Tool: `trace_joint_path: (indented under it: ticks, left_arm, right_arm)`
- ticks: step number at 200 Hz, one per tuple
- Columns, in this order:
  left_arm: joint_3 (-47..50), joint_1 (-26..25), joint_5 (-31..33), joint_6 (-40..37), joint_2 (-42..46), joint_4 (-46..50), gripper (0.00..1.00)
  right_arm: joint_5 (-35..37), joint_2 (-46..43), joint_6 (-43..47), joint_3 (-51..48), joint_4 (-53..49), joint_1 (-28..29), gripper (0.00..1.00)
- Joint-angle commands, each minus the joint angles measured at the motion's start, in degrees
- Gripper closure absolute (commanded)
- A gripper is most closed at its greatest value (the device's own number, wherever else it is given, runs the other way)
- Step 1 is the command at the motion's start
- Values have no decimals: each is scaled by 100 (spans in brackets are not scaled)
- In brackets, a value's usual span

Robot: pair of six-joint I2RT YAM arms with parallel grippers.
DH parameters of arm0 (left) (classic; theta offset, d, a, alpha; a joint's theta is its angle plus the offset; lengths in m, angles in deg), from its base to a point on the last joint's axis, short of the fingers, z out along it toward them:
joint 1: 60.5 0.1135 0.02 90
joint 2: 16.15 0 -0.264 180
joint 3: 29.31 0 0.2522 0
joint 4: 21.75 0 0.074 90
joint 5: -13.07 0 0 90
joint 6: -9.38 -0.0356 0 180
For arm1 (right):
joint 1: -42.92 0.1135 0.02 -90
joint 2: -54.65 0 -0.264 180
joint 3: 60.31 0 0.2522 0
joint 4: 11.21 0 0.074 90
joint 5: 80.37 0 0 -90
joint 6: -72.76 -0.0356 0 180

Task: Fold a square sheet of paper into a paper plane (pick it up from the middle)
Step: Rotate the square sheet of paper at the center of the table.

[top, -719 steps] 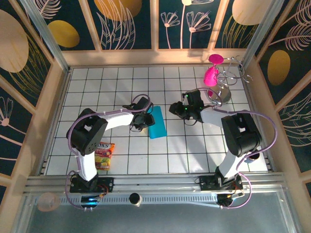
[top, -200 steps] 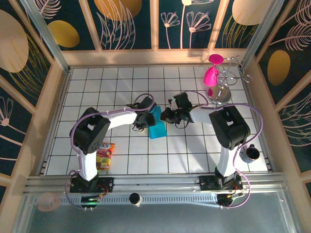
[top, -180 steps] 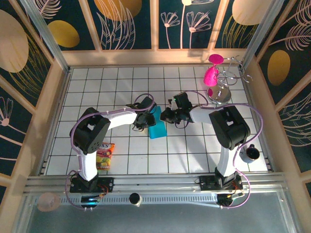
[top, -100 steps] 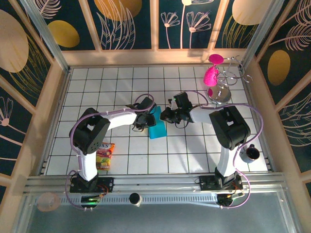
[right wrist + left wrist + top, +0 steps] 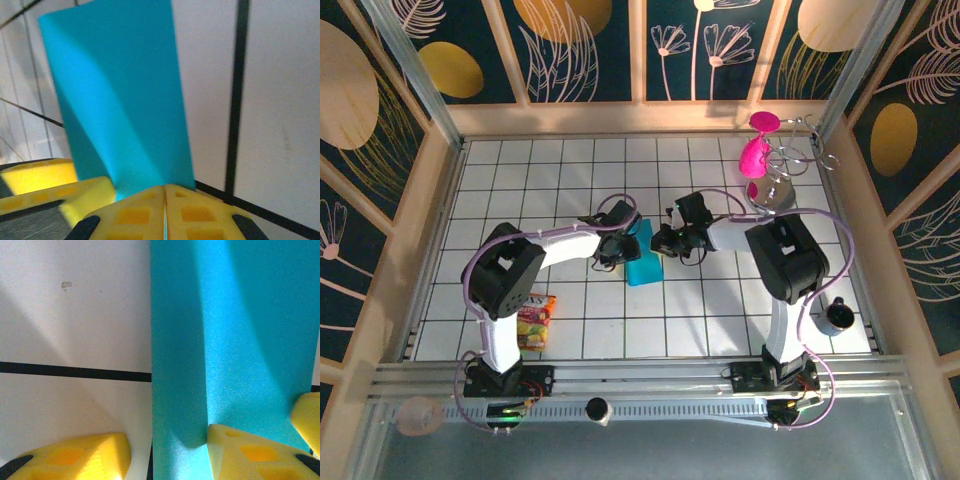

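The square sheet of paper (image 5: 643,255) is turquoise and lies folded into a narrow rectangle in the middle of the tiled table; no paper plane is in view. My left gripper (image 5: 620,247) is open at its left long edge. In the left wrist view one finger (image 5: 240,455) presses on the paper (image 5: 230,340) and the other finger (image 5: 85,460) rests on the bare tile beside it. My right gripper (image 5: 662,243) is at the right edge. In the right wrist view its jaws (image 5: 164,192) are shut on the edge of the paper (image 5: 120,90), lifting that layer slightly.
A red-and-yellow snack packet (image 5: 534,320) lies near the left arm's base. Pink goblets (image 5: 758,150) and a wire rack (image 5: 788,170) stand at the back right. A black mug (image 5: 839,315) sits at the right front. Wooden walls ring the table.
The right gripper moved left from open table to the paper's right edge and pinched it shut. The left gripper has stayed at the left edge.
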Motion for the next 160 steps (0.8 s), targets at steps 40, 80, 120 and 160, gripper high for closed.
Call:
trace_joint_path:
  ticks: [40, 80, 120, 160]
  left_arm:
    - [756, 59, -503, -3, -758, -1592, 48]
    - [1459, 233, -1082, 569, -92, -2657, 47]
    - [2178, 436, -1669, 921, 250, -3822, 45]
    - [2040, 446, -1405, 417, 281, -3140, 47]
  right_arm:
    - [594, 222, 46, 170, -552, 107, 91]
    - [981, 3, -852, -113, -415, 318, 91]
    - [1197, -313, -1651, -446, -104, 549, 91]
    - [1272, -422, -1795, -522, -36, 568, 91]
